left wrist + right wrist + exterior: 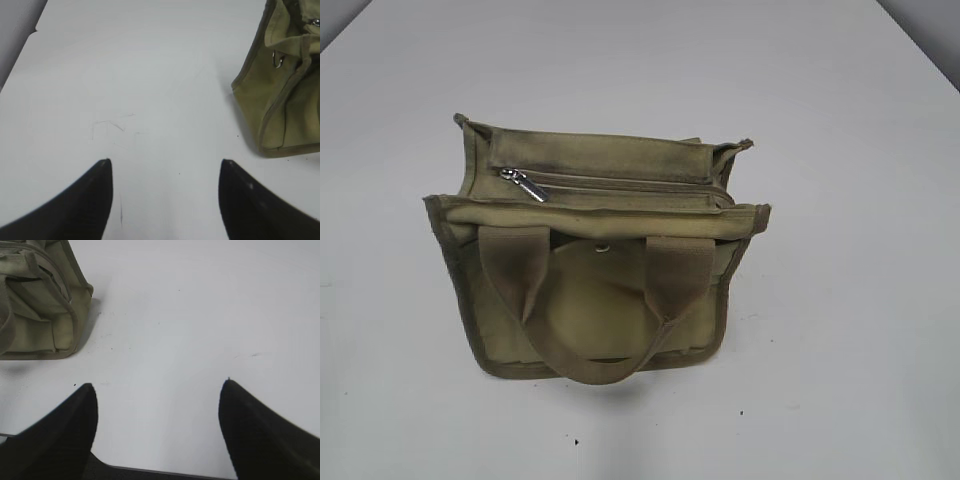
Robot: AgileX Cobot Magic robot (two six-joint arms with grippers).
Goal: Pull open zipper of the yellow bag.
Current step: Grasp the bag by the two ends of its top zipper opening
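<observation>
The left tool [165, 167] stands open, its two dark fingers spread wide over bare white tabletop [150, 75] and gripping nothing. In its wrist view the yellow bag [280, 100] sits well apart, toward the far right, with one small metal ring visible on the bag's side. Faint scratch marks show on the tabletop between the fingers and the bag.

The right tool [157, 385] is likewise open and empty, fingers wide over the tabletop. In its wrist view the bag lies at the far left, clear of the fingers.

Neither tool appears in the exterior view. There the bag rests upright near the middle of the tabletop, its fabric smudged, with darker olive trim along the edges. One webbing handle droops over the near face. The zipper [620, 185] runs left to right across the top panel and looks closed; its silver pull tab [523, 184] lies at the left end. A small round stud [604, 248] sits on the near face, below the rim.
</observation>
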